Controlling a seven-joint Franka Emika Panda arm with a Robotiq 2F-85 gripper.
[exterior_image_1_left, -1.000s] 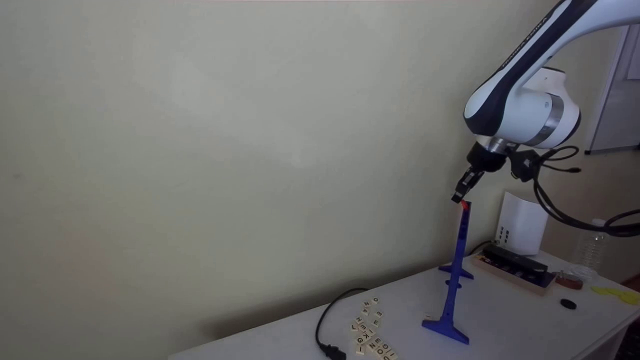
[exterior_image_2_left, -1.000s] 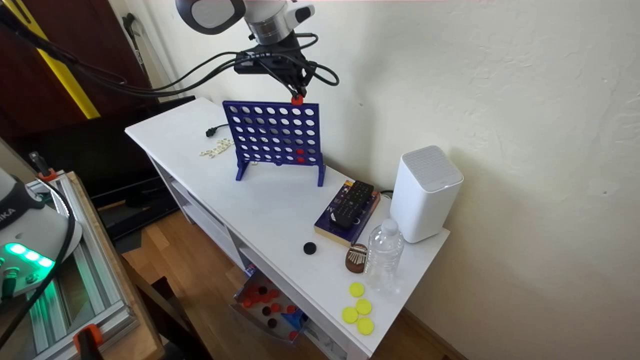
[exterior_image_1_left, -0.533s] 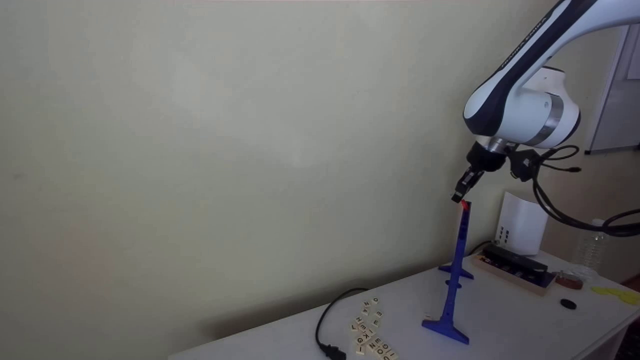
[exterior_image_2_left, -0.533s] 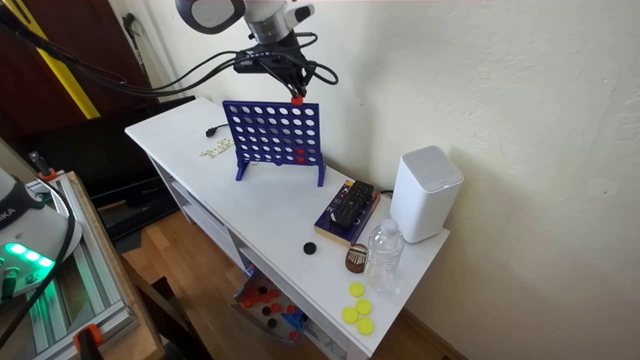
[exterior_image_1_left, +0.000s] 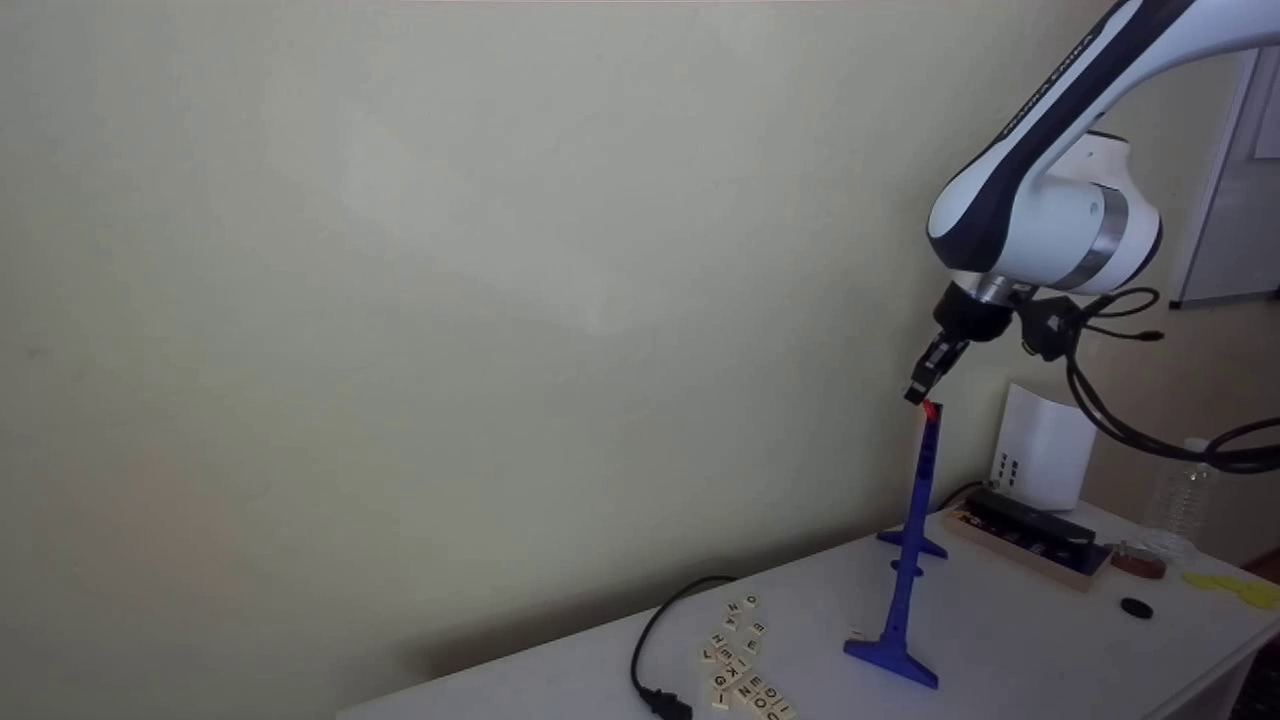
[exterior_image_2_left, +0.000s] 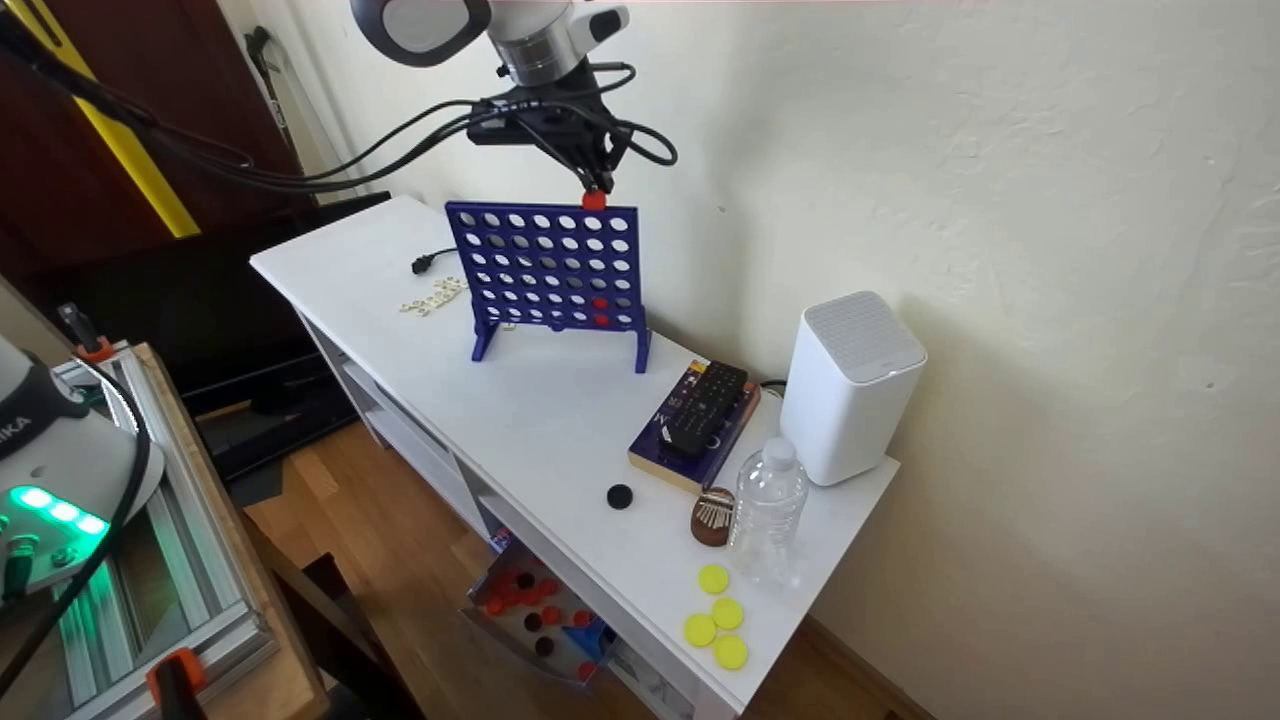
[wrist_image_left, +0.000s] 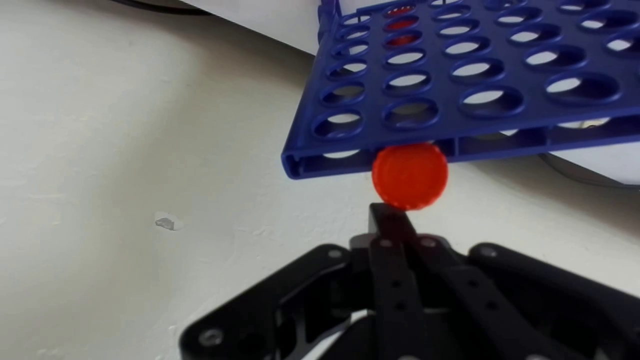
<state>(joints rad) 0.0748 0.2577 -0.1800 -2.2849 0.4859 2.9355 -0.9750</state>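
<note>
Red round plastic disc rests at the slotted top of the blue plastic grid, not fully in. My black gripper has narrow jaws, apparently pressing rather than pinching it. I'd call this seating; next calls for gentle, aligned downward pressure.

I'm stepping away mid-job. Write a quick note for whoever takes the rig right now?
Gripper: jaws look closed at the edge of the red disc; whether they pinch it, I can't tell.
Where: the disc is at the top edge of the blue board, over the second column from one end.
Done: other red discs sit low in that column.
Left, probably: ease this disc down the slot, then back off.
Also: a black disc and four yellow discs lie on the white tabletop.
</note>
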